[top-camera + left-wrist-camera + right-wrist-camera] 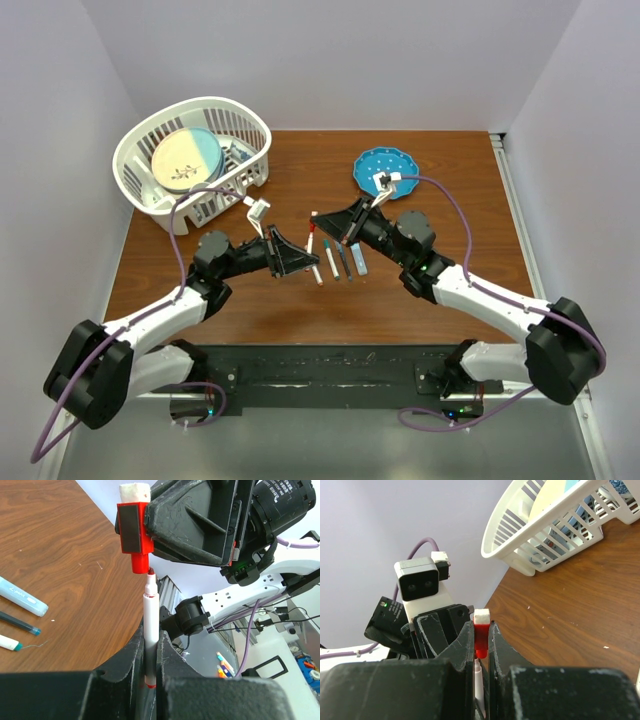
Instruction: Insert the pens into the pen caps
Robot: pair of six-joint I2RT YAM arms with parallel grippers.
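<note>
My left gripper (303,262) is shut on a white pen with a red tip (150,620) and holds it upright between its jaws (150,647). My right gripper (323,229) is shut on a red pen cap (481,637) with a white end. In the left wrist view the cap (134,535) hangs directly over the pen's red tip, which sits right at the cap's opening. The right wrist view shows the pen (478,680) just below the cap. Four more pens lie on the table: white with an orange end, white with a teal end (332,258), dark blue (343,262), thick light blue (358,258).
A blue plate (385,170) lies at the back right, behind the right arm. A white basket (262,140) holding a round yellow and blue dish stands at the back left. Three of the loose pens also show in the left wrist view (22,596).
</note>
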